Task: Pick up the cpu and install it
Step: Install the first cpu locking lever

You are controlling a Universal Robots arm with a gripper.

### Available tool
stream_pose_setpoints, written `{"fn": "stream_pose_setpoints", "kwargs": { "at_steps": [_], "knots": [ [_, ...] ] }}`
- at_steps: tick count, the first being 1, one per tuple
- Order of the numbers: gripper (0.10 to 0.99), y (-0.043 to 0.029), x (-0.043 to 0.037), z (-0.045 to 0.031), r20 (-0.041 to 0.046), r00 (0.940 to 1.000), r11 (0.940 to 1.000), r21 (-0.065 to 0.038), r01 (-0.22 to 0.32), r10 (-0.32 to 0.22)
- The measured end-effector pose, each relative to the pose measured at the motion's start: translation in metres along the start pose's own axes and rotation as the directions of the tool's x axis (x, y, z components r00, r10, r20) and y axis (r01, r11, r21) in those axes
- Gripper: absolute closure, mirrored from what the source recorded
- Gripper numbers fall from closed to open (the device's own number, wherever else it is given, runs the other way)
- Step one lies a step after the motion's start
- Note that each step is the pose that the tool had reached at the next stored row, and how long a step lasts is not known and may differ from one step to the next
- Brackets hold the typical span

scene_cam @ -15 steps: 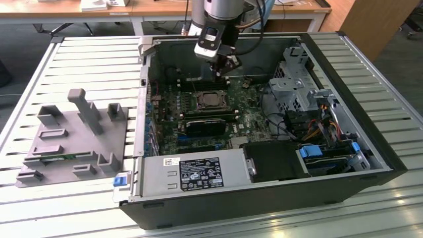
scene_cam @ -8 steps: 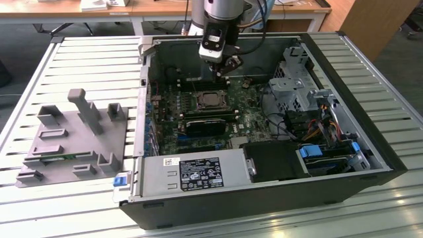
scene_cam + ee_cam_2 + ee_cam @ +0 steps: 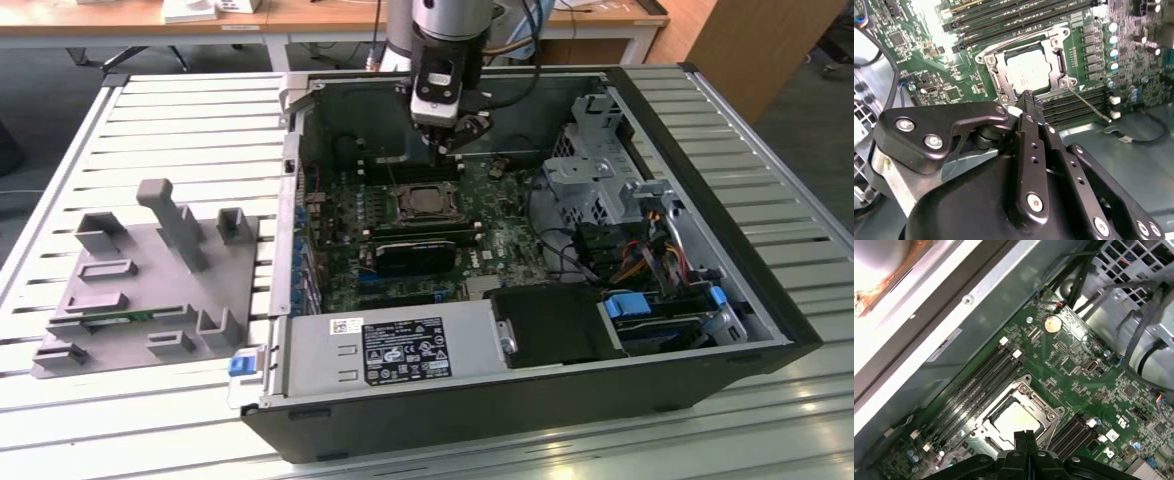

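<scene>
Your tool (image 3: 447, 147) hangs inside the open computer case (image 3: 747, 250), just over the motherboard (image 3: 400, 250). In both wrist views the two black fingers (image 3: 1026, 125) are pressed flat together with nothing between them, so you're looking at a narrow, empty tool (image 3: 1027, 95).

The cpu (image 3: 424, 201) is not in your grip. It lies flat in the socket (image 3: 424, 186) near the middle of the board, silver top up. In the second wrist view the cpu (image 3: 1026, 72) sits square inside the metal socket frame (image 3: 1060, 60), and your fingertips line up with the near edge of that frame. In the first wrist view the tool (image 3: 1024, 434) points straight at the cpu (image 3: 1016, 420). Whether the tips touch the frame, you cannot tell from these angles; the exterior view shows the tool up off the board.

A thin wire lever (image 3: 1089, 104) sticks out beside the socket, across the memory slots (image 3: 1074, 107). More memory slots (image 3: 979, 385) run along the socket's other side, and a coin cell battery (image 3: 1052, 324) sits further along the board.

On the slatted tabletop (image 3: 174, 130), to the exterior view's left of the case, stands a grey holder tray (image 3: 147, 280), well apart from your tool. The power supply (image 3: 387, 350) fills the near end of the case.
</scene>
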State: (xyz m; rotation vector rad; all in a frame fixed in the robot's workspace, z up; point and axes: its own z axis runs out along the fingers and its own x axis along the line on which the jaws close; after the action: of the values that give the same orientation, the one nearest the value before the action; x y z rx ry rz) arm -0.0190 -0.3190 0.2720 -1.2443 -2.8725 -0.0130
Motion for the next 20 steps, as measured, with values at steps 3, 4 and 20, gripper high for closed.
{"fn": "stream_pose_setpoints", "kwargs": {
  "at_steps": [3, 4, 20],
  "knots": [
    [0.980, 0.0000, 0.0000, 0.0001, -0.0002, 0.9988, 0.9988, 0.001, 0.050, -0.050],
    [0.980, 0.0000, 0.0000, 0.0001, -0.0003, 0.9977, 0.9977, 0.001, 0.067, -0.067],
    [0.980, -0.0004, 0.0001, 0.0015, -0.0019, 0.9426, 0.9425, 0.004, 0.334, -0.334]
  ]
}}
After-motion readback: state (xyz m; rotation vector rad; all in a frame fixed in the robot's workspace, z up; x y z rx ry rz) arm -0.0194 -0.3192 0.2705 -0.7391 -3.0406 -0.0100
